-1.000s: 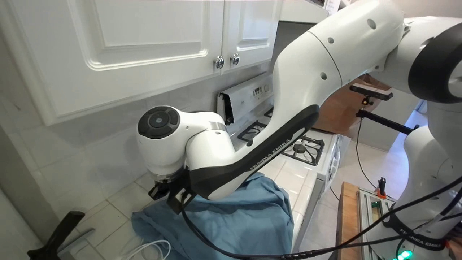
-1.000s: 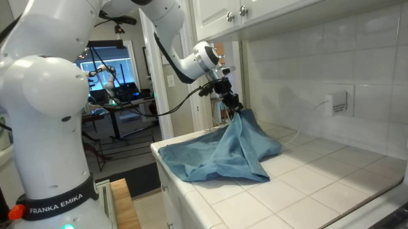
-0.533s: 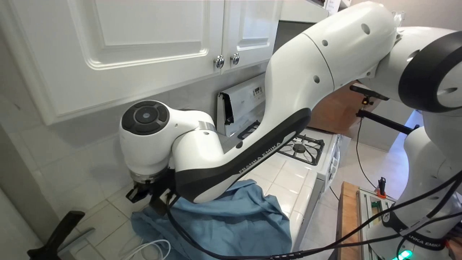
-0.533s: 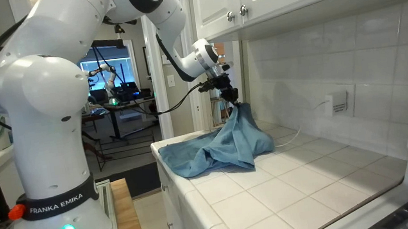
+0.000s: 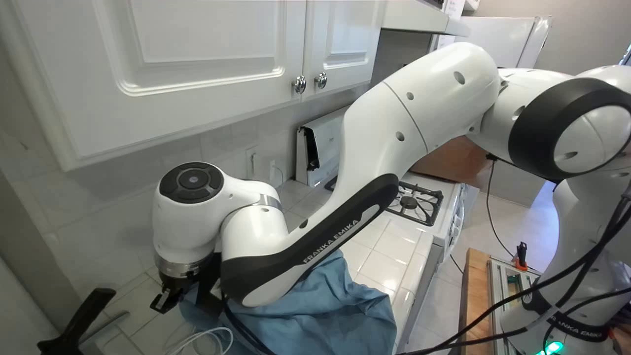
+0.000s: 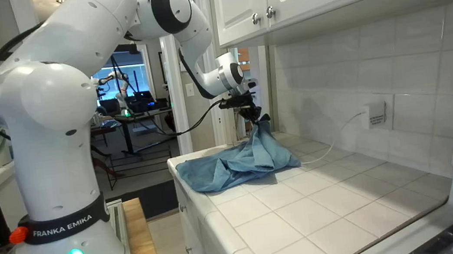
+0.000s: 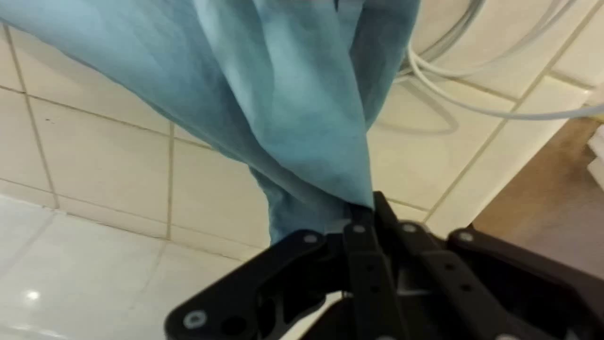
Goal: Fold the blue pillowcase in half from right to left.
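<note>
The blue pillowcase (image 6: 232, 168) lies wrinkled and bunched on the tiled counter, with one part lifted into a peak. It also shows in an exterior view (image 5: 325, 315), partly behind the arm. My gripper (image 6: 257, 119) is above the counter at the top of that peak. In the wrist view the gripper (image 7: 374, 208) is shut, with an edge of the cloth (image 7: 306, 104) pinched at its fingertips. The cloth hangs from there in folds down to the counter. In an exterior view the fingertips are hidden behind the gripper body and cloth.
A white cable (image 6: 338, 143) runs from a wall adapter (image 6: 373, 114) to the cloth; coils (image 5: 207, 337) lie beside it. A black-handled tool (image 5: 81, 320) stands near the counter end. Tiled wall, overhead cabinets (image 5: 212, 44) and a stove (image 5: 409, 202) border the counter.
My gripper has moved away from the stove toward the counter's far end, rising slightly and then lowering. The held cloth went with it, and its trailing corner slid away from the stove.
</note>
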